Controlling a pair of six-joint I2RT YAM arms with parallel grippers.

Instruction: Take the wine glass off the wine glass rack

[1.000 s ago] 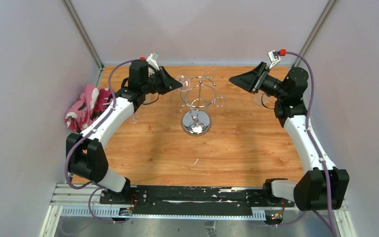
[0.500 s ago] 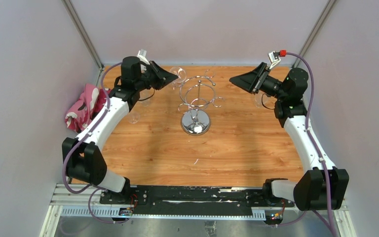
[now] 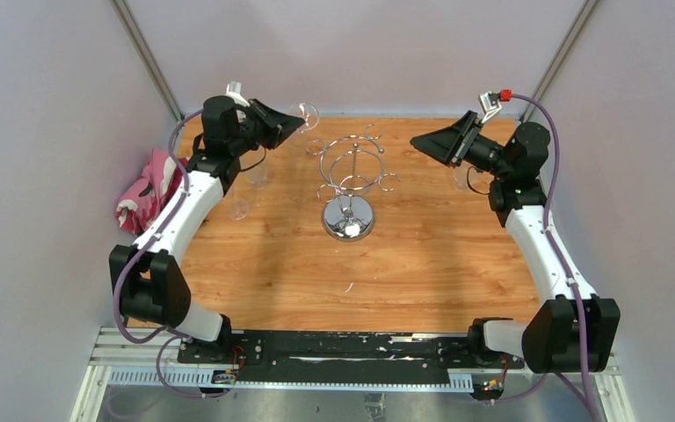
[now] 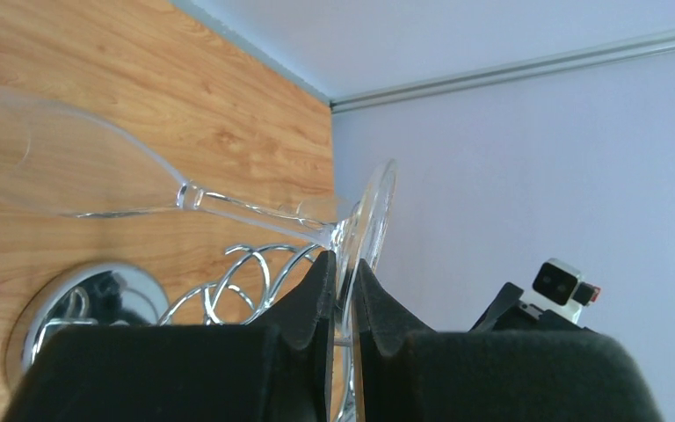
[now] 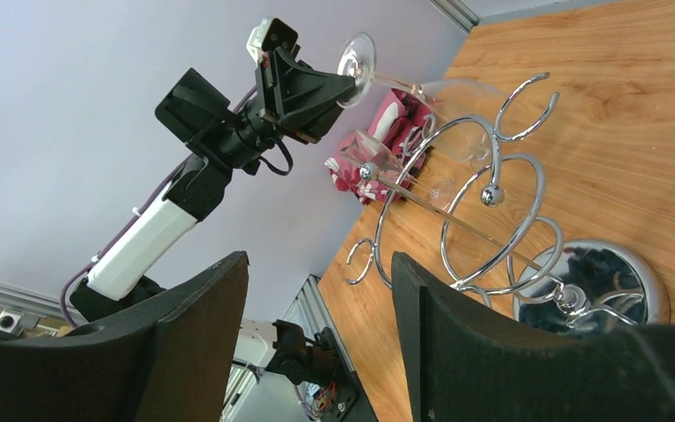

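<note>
While the left gripper (image 4: 341, 264) is pinching the wine glass (image 4: 97, 171) by its foot, the bowl is slanting away beyond the jaws, beside the wine glass rack (image 3: 352, 176); the right gripper (image 5: 320, 272) is hovering opposite, jaws spread.

Beyond the left fingers (image 3: 274, 127) and the right fingers (image 3: 435, 142), a plain back wall (image 3: 352, 53) is rising in pale lilac-grey. A left wall (image 3: 35, 132) and a right wall (image 3: 659, 176) of the same colour are closing in outboard of each pair of fingers. Two slanting aluminium corner posts (image 3: 147, 60) are marking the joins. Beneath the fingers a wooden table (image 3: 422, 272) is showing warm orange grain under soft, even light, with faint shadows lying on it. Behind the fingers, at the near edge, an aluminium rail (image 3: 360, 376) is running across beneath a black mounting plate (image 3: 352, 347). Dull grey sheet metal (image 3: 316, 406) is lying nearest the camera.
</note>
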